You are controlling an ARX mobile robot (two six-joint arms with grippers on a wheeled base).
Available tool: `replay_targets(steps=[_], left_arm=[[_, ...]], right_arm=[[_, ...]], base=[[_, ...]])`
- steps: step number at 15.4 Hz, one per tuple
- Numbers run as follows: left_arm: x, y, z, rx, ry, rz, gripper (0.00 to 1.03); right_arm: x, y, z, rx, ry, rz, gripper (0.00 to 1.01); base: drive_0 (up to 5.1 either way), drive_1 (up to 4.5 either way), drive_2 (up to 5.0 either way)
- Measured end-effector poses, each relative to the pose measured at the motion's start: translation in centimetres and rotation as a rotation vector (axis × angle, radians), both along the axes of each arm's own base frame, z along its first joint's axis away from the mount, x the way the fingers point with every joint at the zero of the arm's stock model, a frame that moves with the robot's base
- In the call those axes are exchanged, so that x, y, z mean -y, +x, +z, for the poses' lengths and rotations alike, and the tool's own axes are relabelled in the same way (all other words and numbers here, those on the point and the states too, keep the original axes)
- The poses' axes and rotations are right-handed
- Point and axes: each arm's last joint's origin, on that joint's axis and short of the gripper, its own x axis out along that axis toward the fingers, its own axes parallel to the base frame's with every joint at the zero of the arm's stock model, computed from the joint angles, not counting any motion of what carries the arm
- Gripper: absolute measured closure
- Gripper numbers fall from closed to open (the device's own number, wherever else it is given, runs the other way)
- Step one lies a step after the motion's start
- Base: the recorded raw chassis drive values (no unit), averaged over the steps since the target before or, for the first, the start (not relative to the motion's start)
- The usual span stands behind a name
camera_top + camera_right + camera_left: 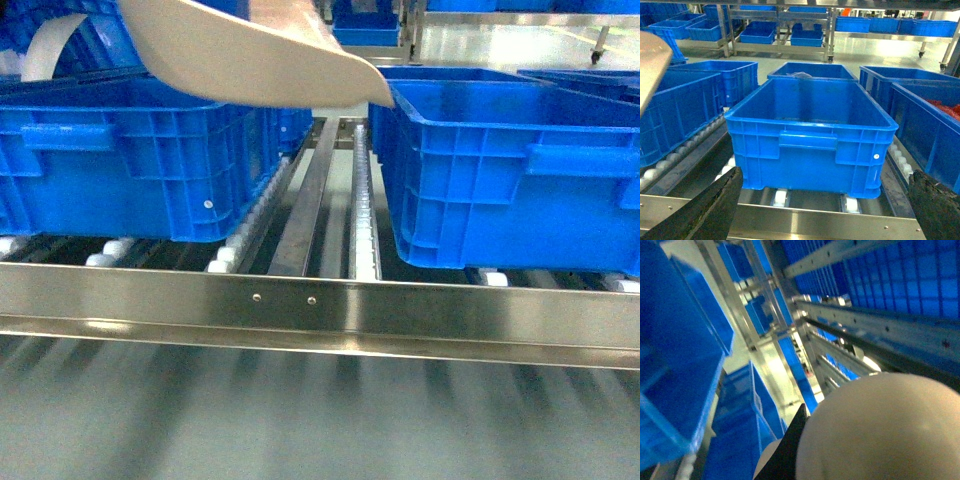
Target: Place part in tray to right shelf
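The beige part [250, 55] hangs in the air at the top of the head view, above the left blue crate [130, 160]. Its rounded underside [880, 430] fills the lower right of the left wrist view. One black finger [789, 447] of my left gripper lies against it, holding it up. An edge of the part [650, 65] shows at the left edge of the right wrist view. My right gripper [825, 200] is open with its fingers wide apart. It faces the right shelf's front rail [810, 220] with nothing between the fingers. The part is in view.
The steel front rail [320, 300] crosses the head view, with white roller rails [362, 200] running back behind it. A second blue crate [510, 180] stands on the rollers at right, directly before the right gripper [810, 130]. More blue crates stand on racks behind.
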Motion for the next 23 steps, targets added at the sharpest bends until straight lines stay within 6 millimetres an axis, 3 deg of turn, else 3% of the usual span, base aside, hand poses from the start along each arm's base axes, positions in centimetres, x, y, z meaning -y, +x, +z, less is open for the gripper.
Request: replay_targets(steps=[3,5,7,10,17,18,20,21,23], left_arm=[[-5.2,3.2,3.0,-0.143,-0.035,0.408,0.89],[-7.0,6.3,4.6,-0.19,0.078,0.677,0.89],[-6.0,7.7,6.5,-0.162,0.209,0.732,0.89],[-5.6,7.9,7.4,-0.166,0.274,0.74,0.89],[-5.7,7.9,7.5,-0.187,0.341,0.758,0.89],[-5.9,7.4,7.0,-0.186,0.343,0.754,0.89],[-5.0,4.0,6.3,-0.172,0.364,0.684,0.89],[-4.1,1.0,6.7,-0.112,0.381,0.64,0.89],[-2.5,-7.5,7.5,0.019,0.486,0.541,0.89]], right_arm=[[0.0,0.0,0.0,0.0,0.0,0.0,0.03],[0.0,0.0,0.0,0.0,0.0,0.0,0.03],[0.0,0.0,0.0,0.0,0.0,0.0,0.03],[0.0,0.0,0.0,0.0,0.0,0.0,0.03],[0.0,0.0,0.0,0.0,0.0,0.0,0.03],[0.0,0.0,0.0,0.0,0.0,0.0,0.03],[0.0,0.0,0.0,0.0,0.0,0.0,0.03],[0.0,0.0,0.0,0.0,0.0,0.0,0.03],[0.0,0.0,0.0,0.0,0.0,0.0,0.03]], base=[[0.0,0.0,0.0],[0.0,0.0,0.0],[0.0,0.0,0.0],[0.0,0.0,0.0],[0.0,0.0,0.0],[0.0,0.0,0.0],[0.0,0.0,0.0],[0.0,0.0,0.0],[0.0,0.0,0.0]])
